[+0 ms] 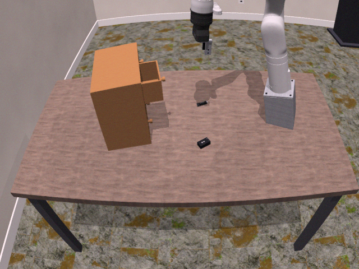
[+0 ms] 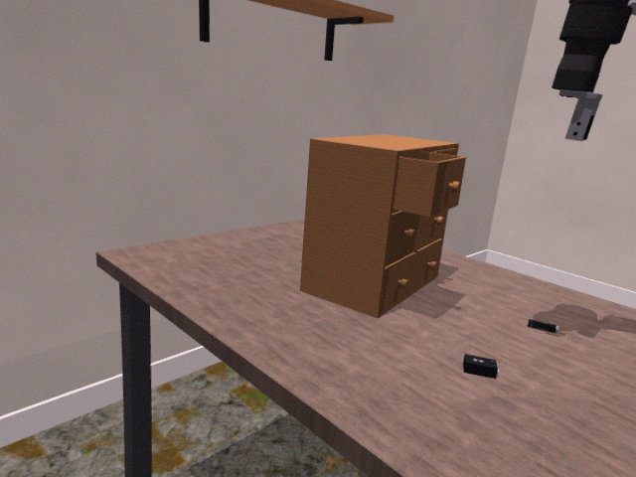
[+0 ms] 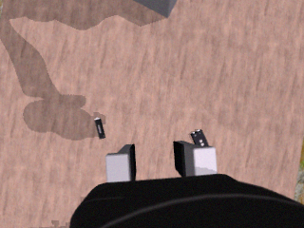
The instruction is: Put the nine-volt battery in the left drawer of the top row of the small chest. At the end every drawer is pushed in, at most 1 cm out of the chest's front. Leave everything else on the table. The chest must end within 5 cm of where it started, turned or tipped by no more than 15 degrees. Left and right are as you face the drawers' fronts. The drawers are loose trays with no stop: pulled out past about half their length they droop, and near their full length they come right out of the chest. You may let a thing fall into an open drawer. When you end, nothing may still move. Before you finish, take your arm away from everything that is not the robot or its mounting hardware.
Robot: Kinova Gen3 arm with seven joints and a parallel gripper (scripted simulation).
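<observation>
The nine-volt battery, a short black block (image 1: 203, 143) (image 2: 480, 366) (image 3: 199, 136), lies on the table; the right finger partly covers it in the wrist view. The small chest (image 1: 115, 69) (image 2: 349, 221) stands upright. Its top-row left drawer (image 1: 152, 92) (image 2: 416, 185) is pulled part of the way out, about level; nothing shows in the visible part of its inside. The other drawers look pushed in. My gripper (image 1: 206, 49) (image 2: 581, 129) (image 3: 155, 156) is partly open and empty, high above the table, out from the chest's front and well above the battery.
A thin black cylindrical battery (image 1: 202, 103) (image 2: 542, 326) (image 3: 100, 128) lies on the table (image 1: 179, 170) between the nine-volt battery and the far edge. The arm's base block (image 1: 279, 111) stands at the right. A wall shelf (image 2: 334, 9) hangs behind the chest.
</observation>
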